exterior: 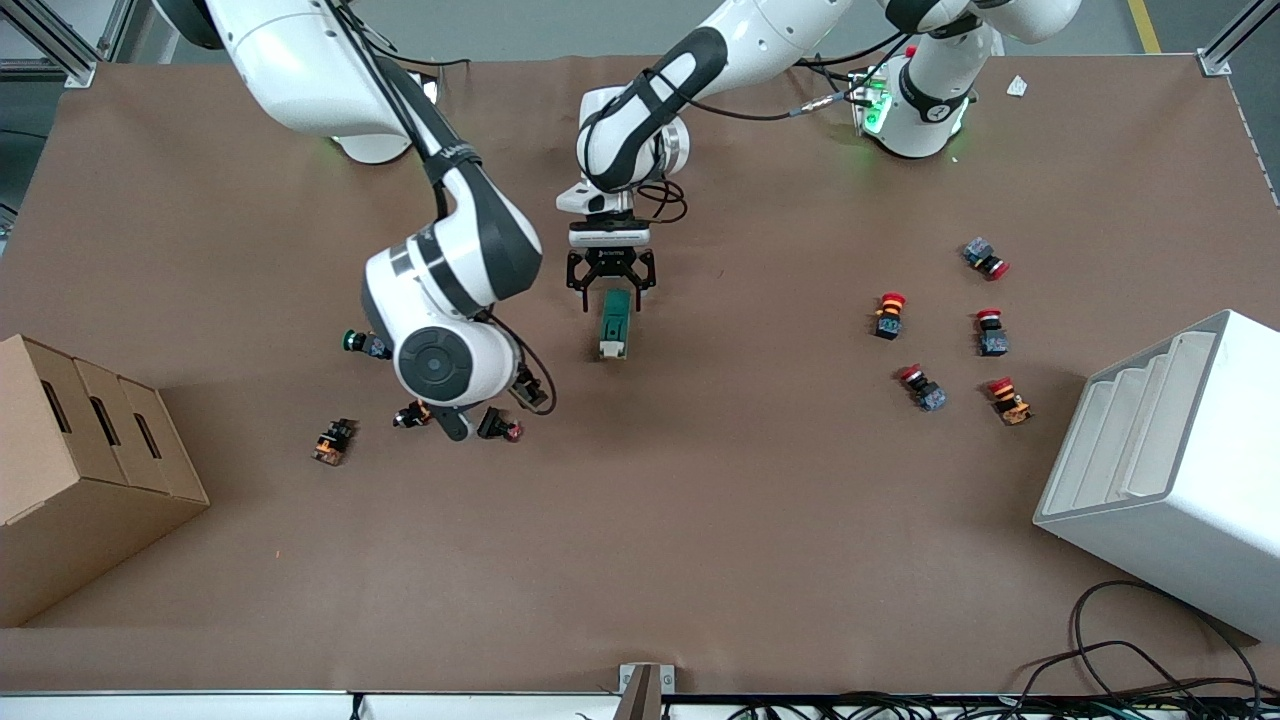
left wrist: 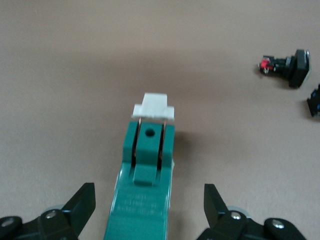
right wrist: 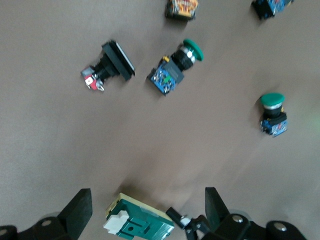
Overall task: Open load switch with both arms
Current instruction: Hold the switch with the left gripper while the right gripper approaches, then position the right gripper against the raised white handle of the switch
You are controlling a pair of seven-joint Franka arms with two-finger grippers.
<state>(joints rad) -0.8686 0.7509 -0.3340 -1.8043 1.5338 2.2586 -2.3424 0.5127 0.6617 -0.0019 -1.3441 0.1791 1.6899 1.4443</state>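
The load switch [exterior: 613,325] is a dark green oblong block lying on the brown table, its white lever [left wrist: 153,107] at the end nearer the front camera. My left gripper [exterior: 612,282] is low over the switch's other end. It is open, with a black finger on each side of the green body [left wrist: 145,195] and a gap at both. My right gripper [exterior: 465,420] hangs above the push-buttons toward the right arm's end of the table, largely hidden under its wrist. In the right wrist view it [right wrist: 145,212] stands open and empty, with the load switch [right wrist: 140,225] at the bottom of the picture.
Green [right wrist: 175,70], black [right wrist: 110,65] and orange [exterior: 333,440] push-buttons lie under and around the right gripper. Several red-capped buttons [exterior: 940,340] lie toward the left arm's end. A cardboard box [exterior: 80,470] and a white rack [exterior: 1170,470] stand at the table's ends.
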